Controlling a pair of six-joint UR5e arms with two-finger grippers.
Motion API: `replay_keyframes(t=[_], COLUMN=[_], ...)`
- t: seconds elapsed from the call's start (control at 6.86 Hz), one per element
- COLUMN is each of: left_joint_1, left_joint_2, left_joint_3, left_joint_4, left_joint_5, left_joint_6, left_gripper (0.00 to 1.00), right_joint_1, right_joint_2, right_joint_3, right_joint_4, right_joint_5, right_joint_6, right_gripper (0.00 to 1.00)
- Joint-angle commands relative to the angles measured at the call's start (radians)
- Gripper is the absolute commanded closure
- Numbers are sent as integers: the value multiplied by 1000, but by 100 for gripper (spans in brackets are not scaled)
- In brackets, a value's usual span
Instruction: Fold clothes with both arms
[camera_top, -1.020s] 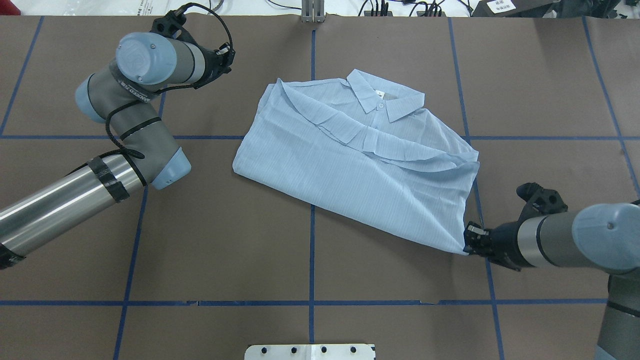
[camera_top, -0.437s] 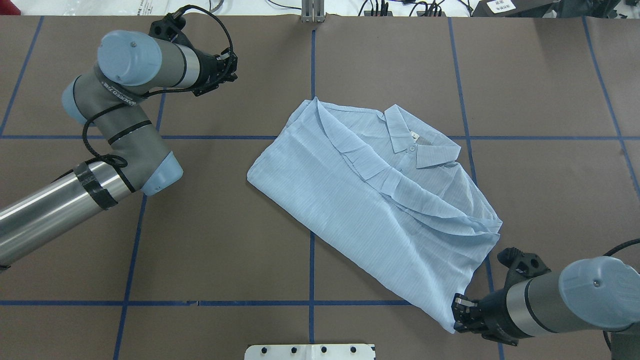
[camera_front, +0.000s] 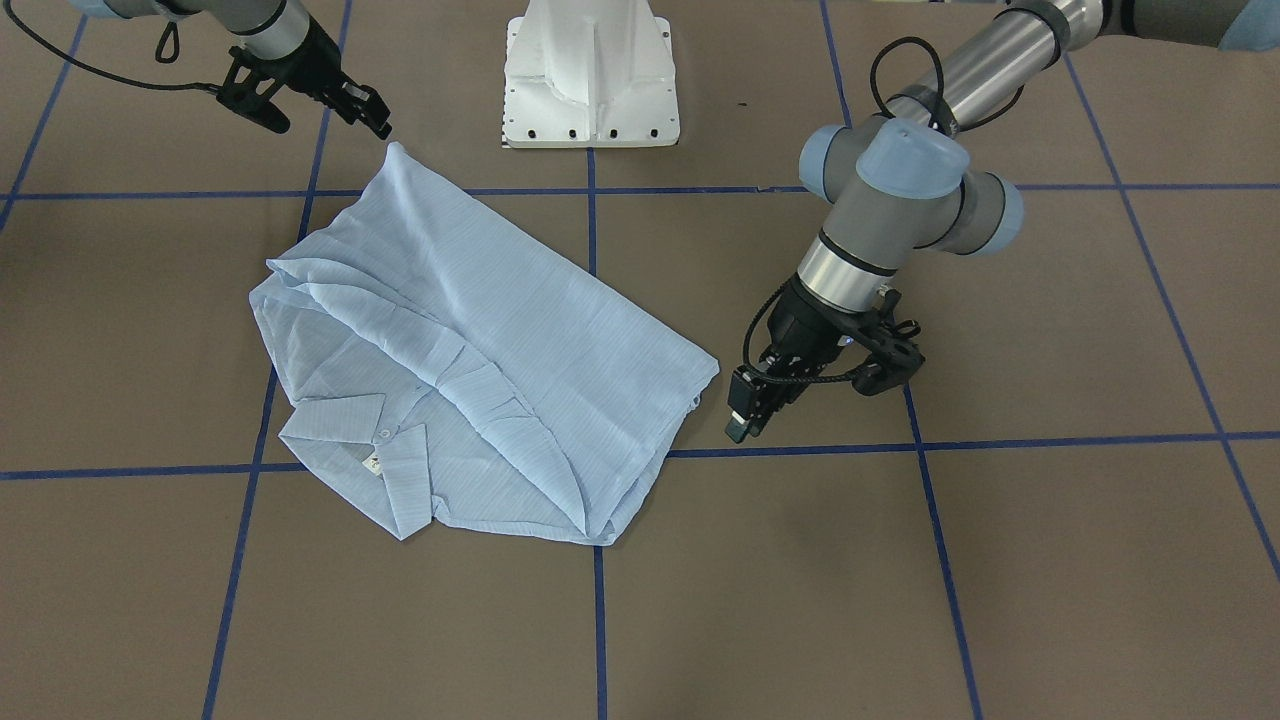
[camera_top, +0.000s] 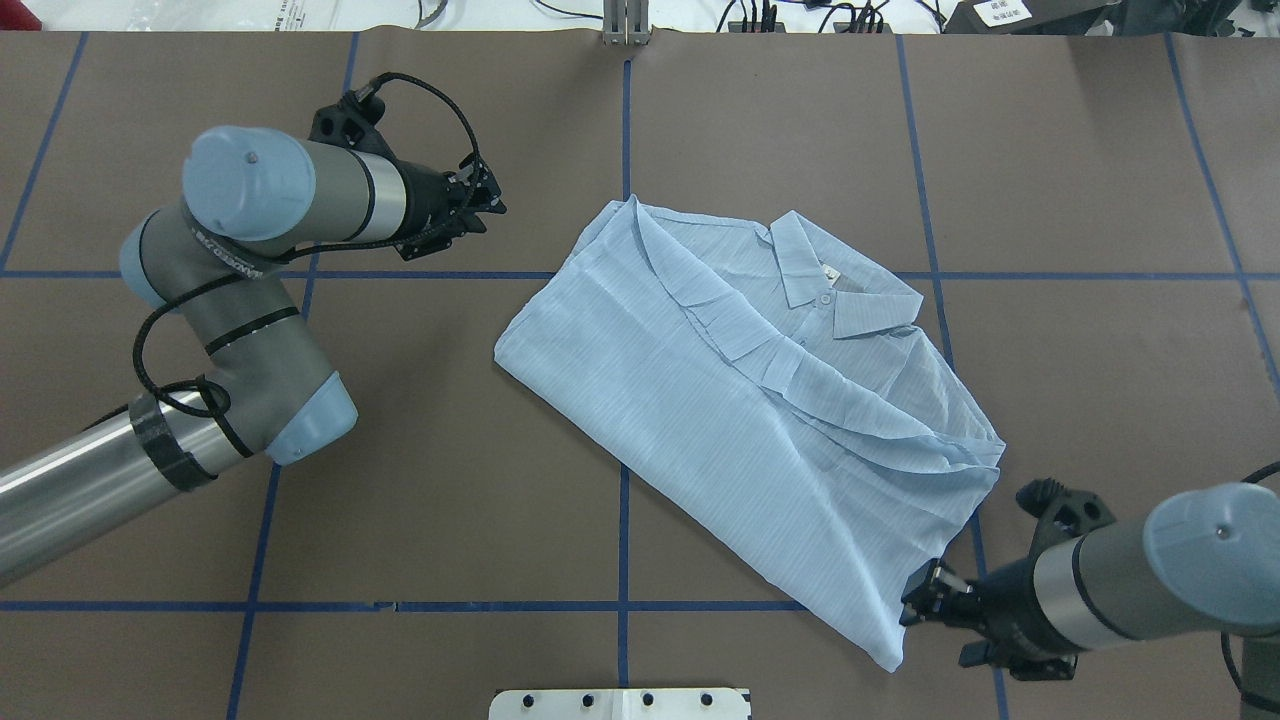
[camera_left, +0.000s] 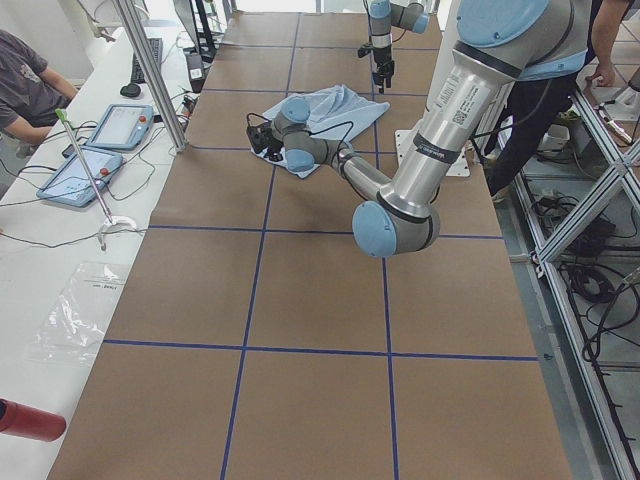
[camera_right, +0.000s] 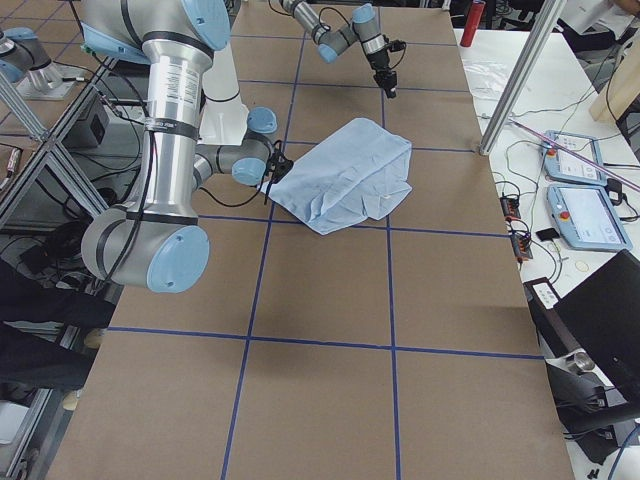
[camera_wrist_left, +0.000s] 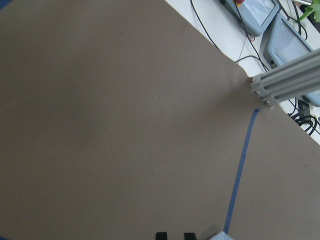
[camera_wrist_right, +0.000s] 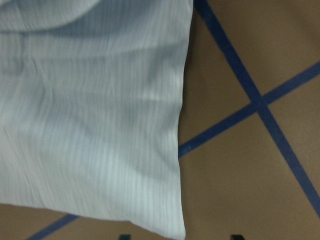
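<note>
Folded shirt (camera_top: 740, 400) lies flat on the table (camera_top: 400, 520).
Right gripper (camera_top: 912, 603), fingers spread and empty, sits just off the shirt's hem corner; left gripper (camera_top: 495, 202), fingers slightly apart, is near the shirt's opposite side.

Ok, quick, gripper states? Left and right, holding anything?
Left gripper: slightly open, empty, clear of the shirt.
Right gripper: open, at the shirt's near corner, not gripping it.

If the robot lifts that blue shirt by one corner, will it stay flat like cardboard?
Probably not. The thin pale-blue striped button-up shirt lies in soft folds and wrinkles, so it would likely droop and unfold. It looks light, so a push would probably bunch it up or slide it on the brown table cover.
</note>
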Motion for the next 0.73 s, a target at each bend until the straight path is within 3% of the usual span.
replay_keyframes(t=[0.0, 0.15, 0.29, 0.58], left_joint_1=[116, 179, 216, 227], left_joint_2=[63, 77, 70, 69], left_joint_3=[-58, -64, -68, -99], left_joint_4=[8, 38, 122, 203], left_joint_5=[26, 84, 113, 115], left_joint_6=[-133, -142, -142, -142], left_gripper=[53, 48, 47, 46], right_joint_1=[249, 334, 371, 390], right_joint_2=[14, 68, 123, 142], right_joint_3=[-65, -129, -194, -220], right_joint_4=[4, 1, -1, 0], right_joint_5=[50, 58, 75, 78], right_joint_6=[-109, -245, -260, -265], right_gripper=[0, 0, 0, 0])
